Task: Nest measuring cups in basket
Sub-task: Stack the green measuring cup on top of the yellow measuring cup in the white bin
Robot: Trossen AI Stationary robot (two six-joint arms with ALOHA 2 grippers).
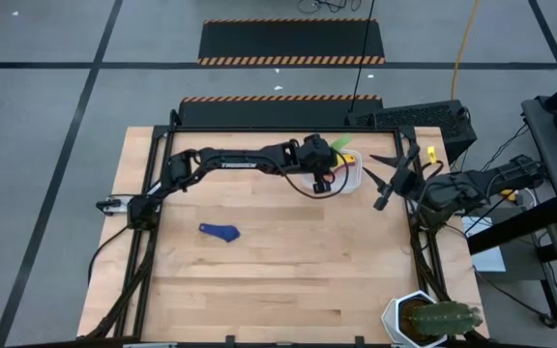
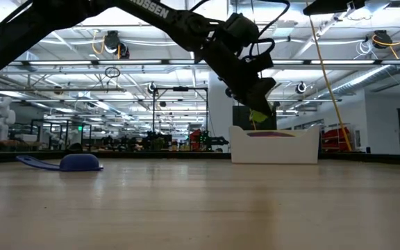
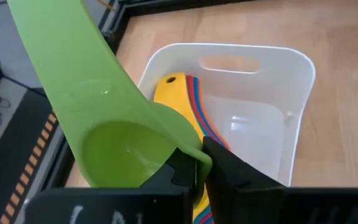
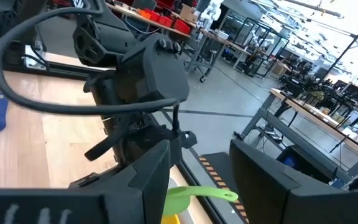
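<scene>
Wooden bench [image 1: 288, 280] on a grey taped floor, big workshop hall behind. Near to far: a cactus pot [image 1: 431, 319] sits at the near right corner, not part of the job. Toward the left-middle a navy measuring cup [image 1: 220, 232] lies alone, bowl down by the look of the low view, well apart from both arms; likely the one left to collect.

At the far edge, right of centre, stands the white basket [image 3: 303, 81]. Inside it, stacked cups lean against one wall, yellow handle [image 3: 174, 93] on top with orange, red and blue edges showing under it; stacked that way so each next cup drops into the last.

Left gripper [image 3: 201, 165] hangs above the basket, fingers pinched nearly shut on the rim of the green measuring cup [image 3: 123, 149], bowl up, handle pointing away over the far edge of the bench. Held by the rim, probably so the bowl can go straight down onto the stack. The cup is above the basket, not yet in it.

Right gripper [image 1: 392, 179] waits just right of the basket, fingers spread, holding nothing.
</scene>
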